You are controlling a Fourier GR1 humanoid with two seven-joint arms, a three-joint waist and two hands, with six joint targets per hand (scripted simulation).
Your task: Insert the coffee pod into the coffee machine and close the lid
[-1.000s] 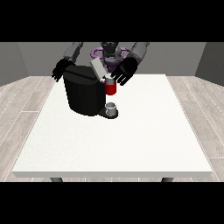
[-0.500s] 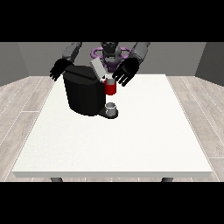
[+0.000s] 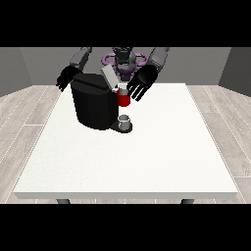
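The black coffee machine [image 3: 97,105] stands on the white table [image 3: 147,157] at the back, left of centre. Its grey lid [image 3: 109,77] is tilted up, open. A red thing at the machine [image 3: 123,100] sits on its right side. Below that, a small grey thing [image 3: 125,120] rests on the machine's base. The hand at the view's right [image 3: 141,83] hovers just right of and above the red thing, fingers spread, holding nothing. The hand at the view's left [image 3: 65,78] hangs by the machine's upper left corner with relaxed fingers, empty.
The table's front edge [image 3: 127,195] runs near the bottom of the view. The robot's torso [image 3: 123,61] is behind the machine. Wooden floor surrounds the table.
The hand at the view's right has dipped slightly towards the red thing. The other hand and the lid have barely moved.
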